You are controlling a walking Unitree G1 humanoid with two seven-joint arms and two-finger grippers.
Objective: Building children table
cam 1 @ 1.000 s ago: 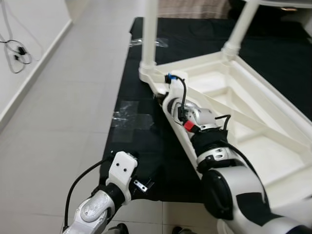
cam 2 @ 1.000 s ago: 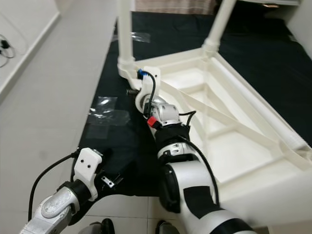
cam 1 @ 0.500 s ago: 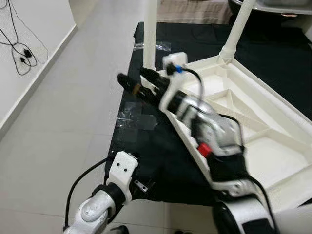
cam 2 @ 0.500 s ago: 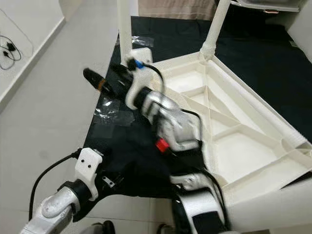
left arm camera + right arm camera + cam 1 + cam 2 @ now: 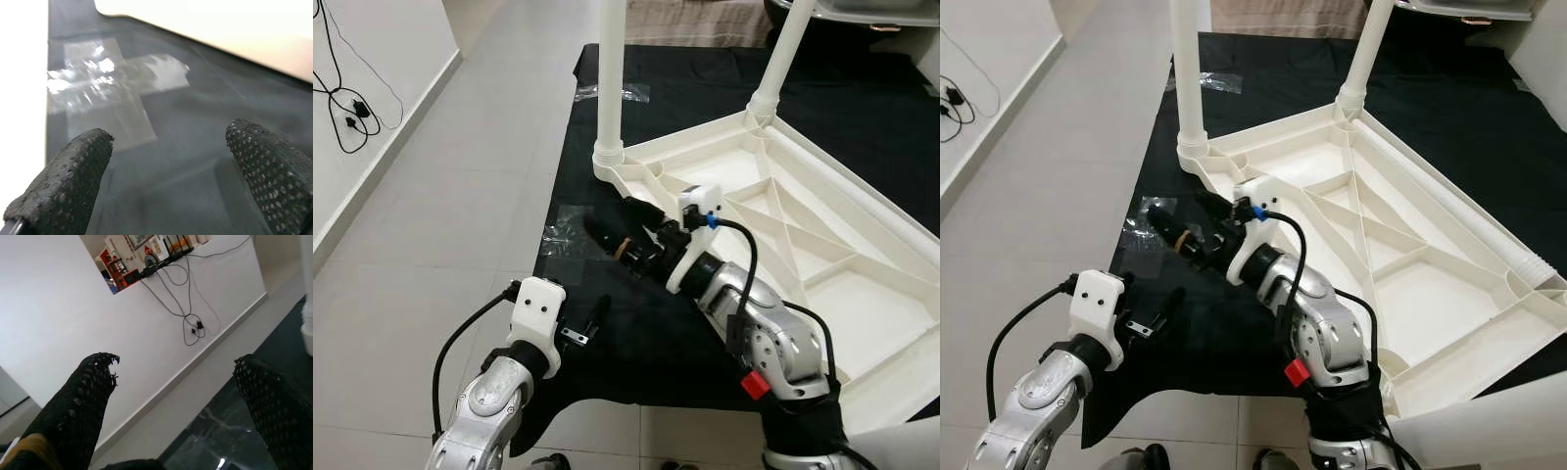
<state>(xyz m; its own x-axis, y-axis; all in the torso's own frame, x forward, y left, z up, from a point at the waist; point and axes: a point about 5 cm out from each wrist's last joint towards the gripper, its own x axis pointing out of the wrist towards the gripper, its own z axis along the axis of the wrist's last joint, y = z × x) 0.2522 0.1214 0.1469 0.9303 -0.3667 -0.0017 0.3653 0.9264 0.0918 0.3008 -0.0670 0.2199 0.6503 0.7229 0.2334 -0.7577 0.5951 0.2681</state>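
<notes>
R hand (image 5: 612,235) off table (image 5: 822,255), now over cloth (image 5: 636,323).

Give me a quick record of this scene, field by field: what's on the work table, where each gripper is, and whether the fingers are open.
surface: black cloth on raised work table
main item: white table, upside down, two legs standing up
left gripper: low over the cloth's near edge, fingers open, holding nothing
right gripper: above the cloth beside the table's corner, fingers open, holding nothing
other: clear plastic wrap on the cloth; cables by the wall
</notes>
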